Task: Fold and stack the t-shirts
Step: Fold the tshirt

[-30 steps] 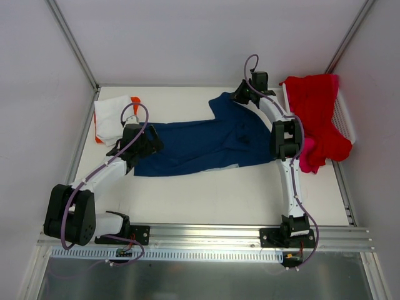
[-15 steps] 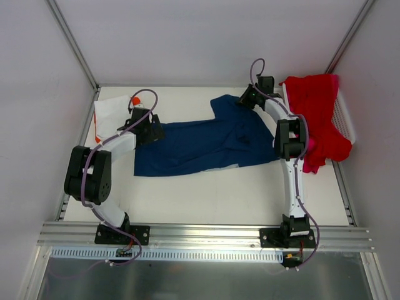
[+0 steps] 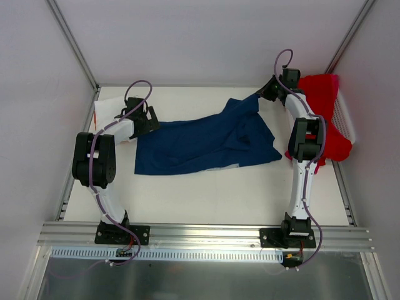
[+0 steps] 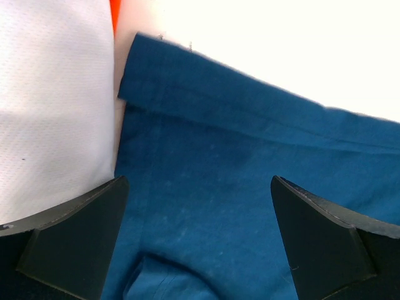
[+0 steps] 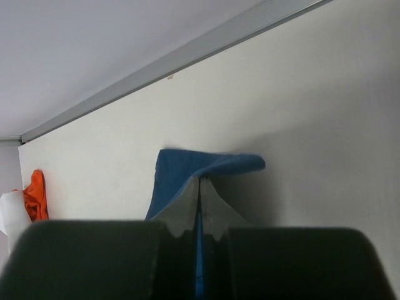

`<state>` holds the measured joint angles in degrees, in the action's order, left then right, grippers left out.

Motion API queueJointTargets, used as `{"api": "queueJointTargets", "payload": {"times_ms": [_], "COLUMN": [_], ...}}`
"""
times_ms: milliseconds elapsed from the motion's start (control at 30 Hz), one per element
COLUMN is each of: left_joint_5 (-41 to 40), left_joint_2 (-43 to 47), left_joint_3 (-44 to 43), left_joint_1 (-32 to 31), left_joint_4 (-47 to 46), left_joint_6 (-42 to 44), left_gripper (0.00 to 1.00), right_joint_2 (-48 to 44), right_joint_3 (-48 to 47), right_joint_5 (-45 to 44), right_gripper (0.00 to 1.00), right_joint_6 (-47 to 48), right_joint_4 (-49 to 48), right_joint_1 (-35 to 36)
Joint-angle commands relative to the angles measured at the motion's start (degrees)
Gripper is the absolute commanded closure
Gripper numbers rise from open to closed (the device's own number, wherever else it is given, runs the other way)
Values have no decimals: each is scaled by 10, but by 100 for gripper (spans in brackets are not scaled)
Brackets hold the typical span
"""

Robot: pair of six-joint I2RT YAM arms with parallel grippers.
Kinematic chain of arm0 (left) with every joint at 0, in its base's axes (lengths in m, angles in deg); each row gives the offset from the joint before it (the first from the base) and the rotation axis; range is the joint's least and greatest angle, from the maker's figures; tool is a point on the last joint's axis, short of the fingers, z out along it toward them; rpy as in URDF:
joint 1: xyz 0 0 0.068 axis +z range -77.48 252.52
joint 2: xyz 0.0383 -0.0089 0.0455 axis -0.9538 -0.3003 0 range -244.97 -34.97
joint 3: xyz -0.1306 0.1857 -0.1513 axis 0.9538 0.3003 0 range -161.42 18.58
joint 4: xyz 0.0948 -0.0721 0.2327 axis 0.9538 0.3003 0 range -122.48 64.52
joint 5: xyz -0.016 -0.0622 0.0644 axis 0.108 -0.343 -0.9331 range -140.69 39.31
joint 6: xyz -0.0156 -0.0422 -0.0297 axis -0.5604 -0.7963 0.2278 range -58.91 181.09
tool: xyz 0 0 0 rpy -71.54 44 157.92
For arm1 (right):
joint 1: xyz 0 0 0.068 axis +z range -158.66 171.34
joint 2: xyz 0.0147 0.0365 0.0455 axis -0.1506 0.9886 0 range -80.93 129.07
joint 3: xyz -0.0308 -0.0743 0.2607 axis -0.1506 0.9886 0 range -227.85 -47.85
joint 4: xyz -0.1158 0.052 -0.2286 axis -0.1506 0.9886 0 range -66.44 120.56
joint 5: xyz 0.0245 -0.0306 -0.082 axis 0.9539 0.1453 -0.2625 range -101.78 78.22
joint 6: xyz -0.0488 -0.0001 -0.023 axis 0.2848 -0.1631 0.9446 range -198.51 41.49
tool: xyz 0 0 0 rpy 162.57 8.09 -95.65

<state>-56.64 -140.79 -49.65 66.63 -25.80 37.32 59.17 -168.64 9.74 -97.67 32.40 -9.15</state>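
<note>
Jaws spread at left, pinching cloth at right.
The left jaws hang wide over a hem corner of the navy t-shirt (image 3: 200,142), beside the white t-shirt (image 4: 50,112); best to drop squarely and close there. The right jaws, pressed together, hold its far edge off the counter (image 3: 219,194); an even pull should flatten it.

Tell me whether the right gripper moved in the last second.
Yes. The right gripper, pinching the navy t-shirt, shifted right toward the white basket.

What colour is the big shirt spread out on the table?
The t-shirt is navy blue, clearest from the top camera.
</note>
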Motion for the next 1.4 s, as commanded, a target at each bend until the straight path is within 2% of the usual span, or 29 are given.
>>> {"api": "queueJointTargets", "payload": {"times_ms": [0,233,467,733,967,1367], "left_joint_5": [16,-4,-53,-121,-150,-159], "left_joint_2": [-4,-25,-48,-53,-75,-114], "left_joint_3": [-21,-39,-74,-58,-62,-92], "left_joint_1": [3,3,3,-2,-11,-15], "left_joint_4": [11,11,8,-15,-34,-40], "left_joint_6": [5,-32,-132,-253,-281,-306], "left_gripper": [1,1,1,1,1,15], "right_joint_2": [-28,-25,-17,-14,-10,2], "right_joint_3": [-9,-16,-24,-27,-28,-34], "right_joint_5": [6,12,18,22,28,30], "right_gripper": [100,100,100,100,100,100], "right_joint_6": [-3,-4,-8,-10,-16,-18], "right_joint_4": [-13,-16,-16,-14,-16,-14], "right_joint_1": [8,8,7,8,8,8]}}
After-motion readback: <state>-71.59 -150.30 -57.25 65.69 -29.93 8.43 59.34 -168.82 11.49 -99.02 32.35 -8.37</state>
